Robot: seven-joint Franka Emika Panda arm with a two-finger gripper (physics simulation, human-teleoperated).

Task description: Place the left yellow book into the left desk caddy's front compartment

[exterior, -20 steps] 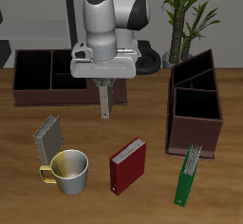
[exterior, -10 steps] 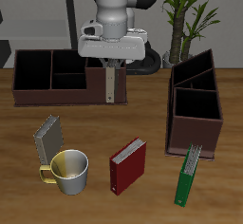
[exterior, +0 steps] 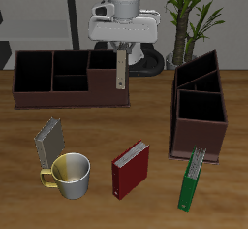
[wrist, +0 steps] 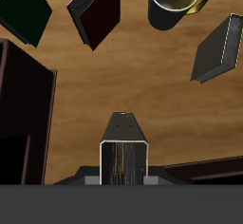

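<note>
Wrist view shows the fingers (wrist: pixel 124 148) closed on the left yellow book (wrist: pixel 124 161), whose narrow edge fills the space between them as a pale grey, streaked strip with a darker tan top. In the exterior view the same book (exterior: pixel 120 69) hangs upright from the fingers (exterior: pixel 120 49), a slim olive-tan slab with a lighter edge, lifted clear of the desk (exterior: pixel 145 126). It hangs in front of the wider dark brown caddy (exterior: pixel 68 81) with rectangular compartments, which stands at the back of the desk near the robot's base.

Below the held book, nearer the desk's front edge, a red book (exterior: pixel 130 168) stands upright, and the wrist view shows it (wrist: pixel 95 9) as a dark red cover with a black edge. Beside it stands a yellow mug (exterior: pixel 68 175), seen from above in the wrist view (wrist: pixel 175 2), its handle pointing away from the red book. Just behind the mug a greyer book (exterior: pixel 48 140) with hatched page edges leans; it also shows in the wrist view (wrist: pixel 216 47). On the other side of the red book a green book (exterior: pixel 194 178) lies on the desk, close to the left desk caddy (exterior: pixel 199 112), a narrow dark brown box with a diagonal divider at its far end and a square compartment at the near end.
</note>
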